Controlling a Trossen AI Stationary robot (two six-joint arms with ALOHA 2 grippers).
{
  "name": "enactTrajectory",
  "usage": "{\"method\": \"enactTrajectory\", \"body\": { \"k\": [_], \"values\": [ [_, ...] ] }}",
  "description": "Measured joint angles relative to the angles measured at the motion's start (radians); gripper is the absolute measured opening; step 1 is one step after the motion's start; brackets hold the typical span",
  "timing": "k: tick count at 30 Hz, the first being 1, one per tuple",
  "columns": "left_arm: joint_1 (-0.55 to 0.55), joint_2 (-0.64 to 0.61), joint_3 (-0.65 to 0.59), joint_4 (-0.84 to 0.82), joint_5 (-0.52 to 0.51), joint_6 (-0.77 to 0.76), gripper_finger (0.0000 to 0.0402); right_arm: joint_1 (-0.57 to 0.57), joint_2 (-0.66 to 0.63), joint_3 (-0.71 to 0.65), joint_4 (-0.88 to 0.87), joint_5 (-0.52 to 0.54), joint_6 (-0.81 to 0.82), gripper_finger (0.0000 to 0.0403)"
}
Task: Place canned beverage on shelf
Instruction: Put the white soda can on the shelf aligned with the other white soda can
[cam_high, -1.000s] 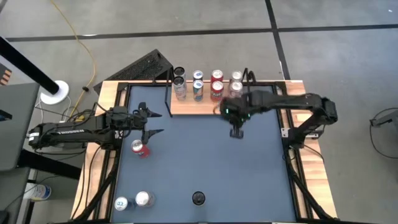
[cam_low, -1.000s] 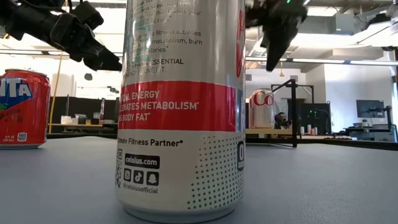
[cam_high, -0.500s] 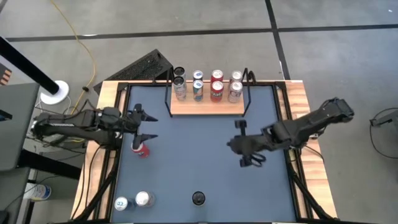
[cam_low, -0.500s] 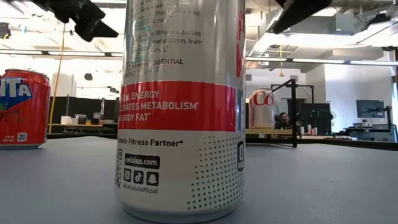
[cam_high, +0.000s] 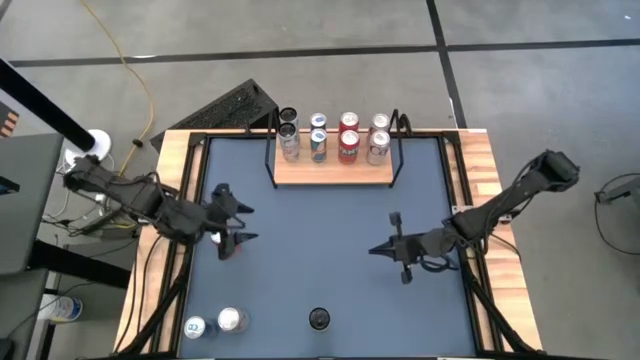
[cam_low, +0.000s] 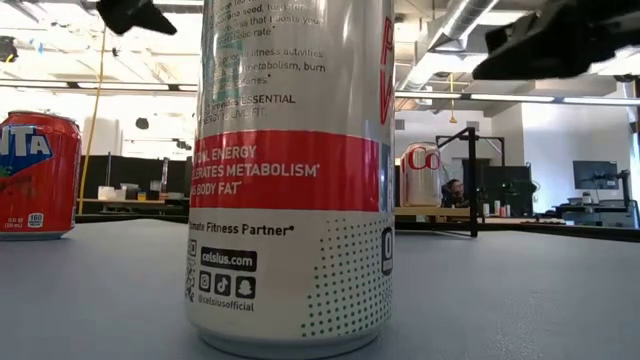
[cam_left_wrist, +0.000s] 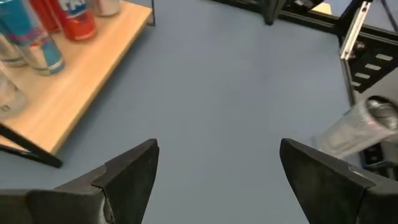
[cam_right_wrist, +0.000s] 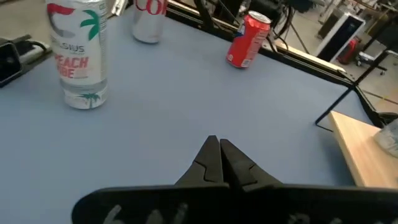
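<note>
Left gripper (cam_high: 236, 222), fingers spread wide and empty, hangs over the red can (cam_high: 226, 243) at the table's (cam_high: 330, 270) 9 o'clock edge. Two silver cans (cam_high: 215, 323) stand at 7 o'clock, a black-topped can at 6. Shelf (cam_high: 335, 168) at 12 o'clock carries eight cans (cam_high: 333, 135) in two rows. Right gripper (cam_high: 388, 234) at 3 o'clock, fingertips pressed together, empty.

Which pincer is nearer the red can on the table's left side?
Left. The left pincer hangs open right over the red can. The right pincer, shut, sits far across the mat on the other side.
</note>
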Motion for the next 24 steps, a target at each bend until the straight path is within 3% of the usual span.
{"method": "enactTrajectory", "body": {
  "k": [3, 7, 16, 20, 24],
  "values": [
    [-0.084, 0.108, 0.088, 0.004, -0.038, -0.037, 0.0322, 0.015, 0.005, -0.012, 0.022, 0.000, -0.021, 0.0000],
    [-0.195, 0.274, 0.158, 0.139, -0.096, 0.070, 0.0322, 0.037, -0.003, -0.011, 0.053, 0.000, -0.022, 0.0000],
    [-0.284, 0.664, 0.167, 0.721, -0.209, 0.437, 0.0322, 0.064, 0.008, -0.011, 0.059, 0.000, -0.015, 0.0000],
    [-0.264, 0.760, 0.166, 0.820, -0.150, 0.503, 0.0322, 0.062, 0.008, -0.011, 0.054, 0.000, -0.014, 0.0000],
    [-0.237, 0.796, 0.166, 0.902, -0.023, 0.497, 0.0322, 0.062, 0.008, -0.011, 0.038, -0.001, -0.008, 0.0000]
  ]
}}
